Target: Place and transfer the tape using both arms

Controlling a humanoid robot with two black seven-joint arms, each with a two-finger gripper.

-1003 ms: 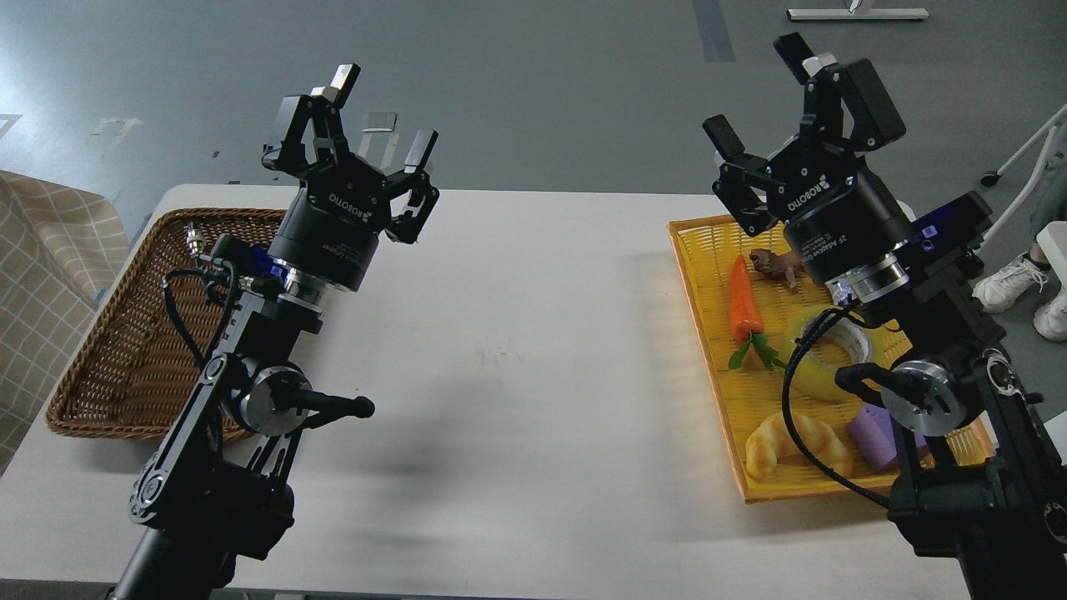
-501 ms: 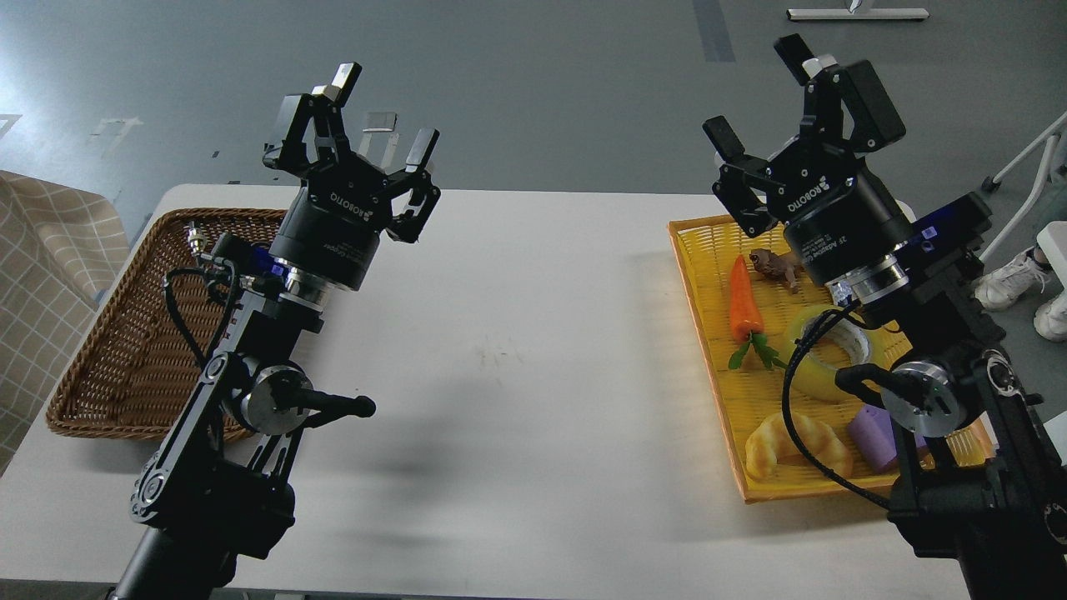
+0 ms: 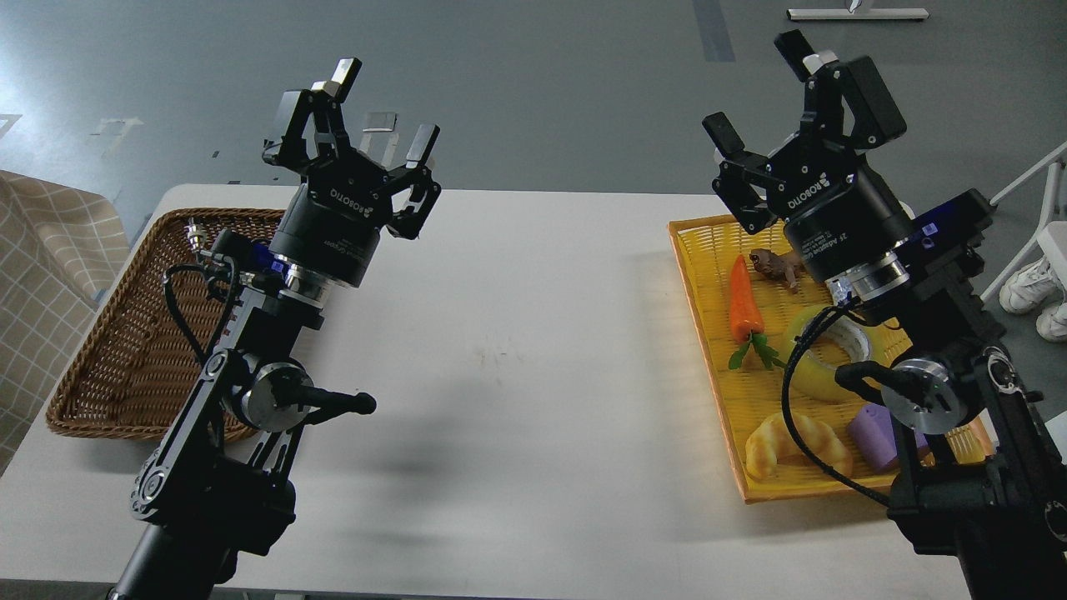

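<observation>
The tape (image 3: pixel 815 368), a translucent yellowish roll with a pale core, lies in the yellow tray (image 3: pixel 708 333) at the right, partly hidden behind my right arm. My right gripper (image 3: pixel 758 92) is open and empty, raised above the tray's far end. My left gripper (image 3: pixel 383 104) is open and empty, raised above the table's far left, beside the brown wicker basket (image 3: pixel 117 350).
The yellow tray also holds an orange carrot (image 3: pixel 743 310), a small brown figure (image 3: pixel 775 265), a croissant (image 3: pixel 792 446) and a purple block (image 3: pixel 874 437). The white table (image 3: pixel 533 375) lies between the arms. A checked cloth (image 3: pixel 42 275) is at the far left.
My left arm has not moved. The right arm and the tape have not visibly moved.
</observation>
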